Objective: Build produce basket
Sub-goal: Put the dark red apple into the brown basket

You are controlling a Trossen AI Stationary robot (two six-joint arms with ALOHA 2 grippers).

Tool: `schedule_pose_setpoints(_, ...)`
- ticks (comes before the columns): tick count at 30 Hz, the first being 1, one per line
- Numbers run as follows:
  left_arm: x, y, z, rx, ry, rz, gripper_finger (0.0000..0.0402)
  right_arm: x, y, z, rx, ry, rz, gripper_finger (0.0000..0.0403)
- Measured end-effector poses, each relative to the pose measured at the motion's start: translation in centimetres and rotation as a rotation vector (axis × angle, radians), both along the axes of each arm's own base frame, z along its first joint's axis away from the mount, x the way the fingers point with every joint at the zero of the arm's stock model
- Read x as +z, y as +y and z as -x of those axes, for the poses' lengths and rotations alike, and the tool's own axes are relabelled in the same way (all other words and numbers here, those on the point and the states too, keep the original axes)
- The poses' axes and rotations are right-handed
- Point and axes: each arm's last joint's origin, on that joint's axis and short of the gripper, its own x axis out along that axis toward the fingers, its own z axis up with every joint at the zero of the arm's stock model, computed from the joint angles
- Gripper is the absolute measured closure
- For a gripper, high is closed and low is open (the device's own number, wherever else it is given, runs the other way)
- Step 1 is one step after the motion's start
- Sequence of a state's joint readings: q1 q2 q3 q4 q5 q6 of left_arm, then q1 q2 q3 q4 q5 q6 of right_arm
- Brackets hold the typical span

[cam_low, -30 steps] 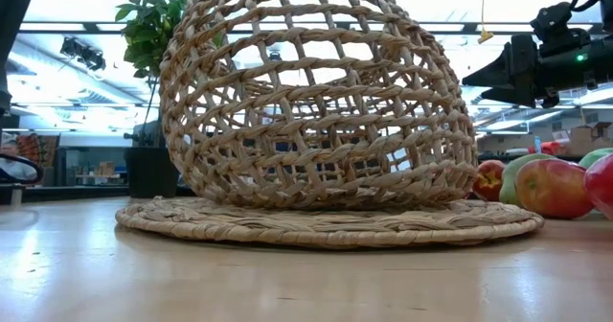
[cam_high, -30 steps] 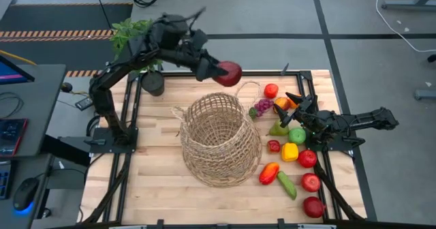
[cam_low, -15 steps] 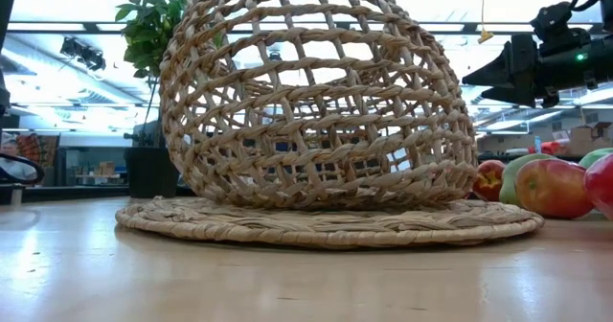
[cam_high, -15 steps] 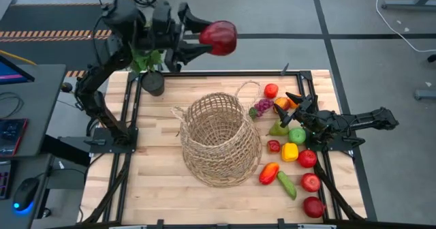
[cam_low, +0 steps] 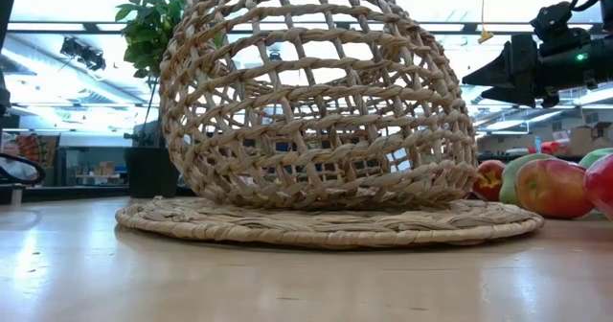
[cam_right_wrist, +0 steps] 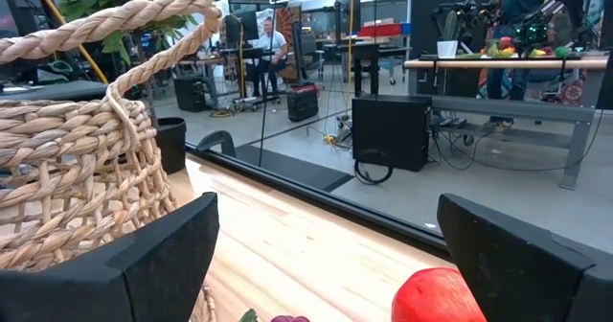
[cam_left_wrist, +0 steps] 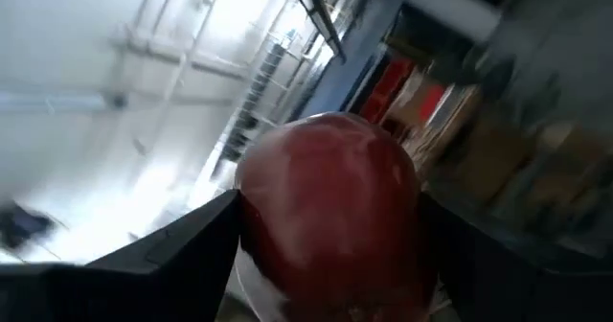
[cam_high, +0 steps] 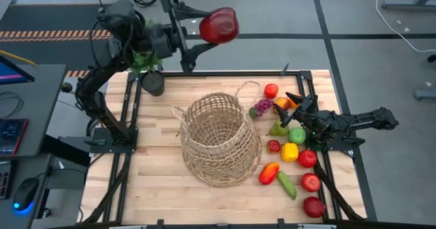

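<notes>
The left end effector (cam_high: 204, 30) grips a red apple (cam_high: 219, 25) above the bench's (cam_high: 157, 181) far edge. The basket (cam_high: 220, 139) sits mid-bench. The right end effector (cam_high: 294, 104), fingers spread and empty, hovers over produce (cam_high: 298, 157).

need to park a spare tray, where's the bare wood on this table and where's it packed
Bare wood lies on the table left of the basket, from the black pot to the near edge, plus a strip in front of the basket. The right side is crowded: the produce fills it, with the right gripper over it.
</notes>
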State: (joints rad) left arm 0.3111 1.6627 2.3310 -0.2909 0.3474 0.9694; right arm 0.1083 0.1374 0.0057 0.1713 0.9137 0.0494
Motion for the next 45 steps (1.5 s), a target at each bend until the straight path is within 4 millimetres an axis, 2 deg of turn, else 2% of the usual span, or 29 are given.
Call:
schedule_pose_setpoints(3, 0.0, 0.0, 0.0, 0.055, -0.011, -0.148, 0.0084, 0.0, 0.0, 0.0, 0.000, 0.000, 0.000, 0.0007)
schedule_pose_setpoints(19, 0.5, -0.7, 0.0, 0.244, -0.101, -0.684, 0.0083, 0.0, 0.0, 0.0, 0.000, 0.000, 0.000, 0.0007)
schedule_pose_setpoints(25, 0.5, -0.7, 0.0, 0.240, -0.099, -0.677, 0.0083, 0.0, 0.0, 0.0, 0.000, 0.000, 0.000, 0.0007)
schedule_pose_setpoints(28, 0.4, -0.7, 0.0, 0.185, -0.084, -0.542, 0.0083, 0.0, 0.0, 0.0, 0.000, 0.000, 0.000, 0.0007)
schedule_pose_setpoints(32, 0.2, -0.7, -0.1, 0.059, -0.036, -0.228, 0.0083, 0.0, 0.0, 0.0, 0.000, 0.000, 0.000, 0.0007)
schedule_pose_setpoints(40, -0.4, -0.6, -0.3, -0.261, 0.084, 0.687, 0.0083, 0.0, 0.0, 0.0, 0.000, 0.000, 0.000, 0.0007)
schedule_pose_setpoints(45, -1.0, -0.6, -0.5, -0.369, 0.170, 1.140, 0.0083, 0.0, 0.0, 0.0, 0.000, 0.001, 0.000, 0.0007)
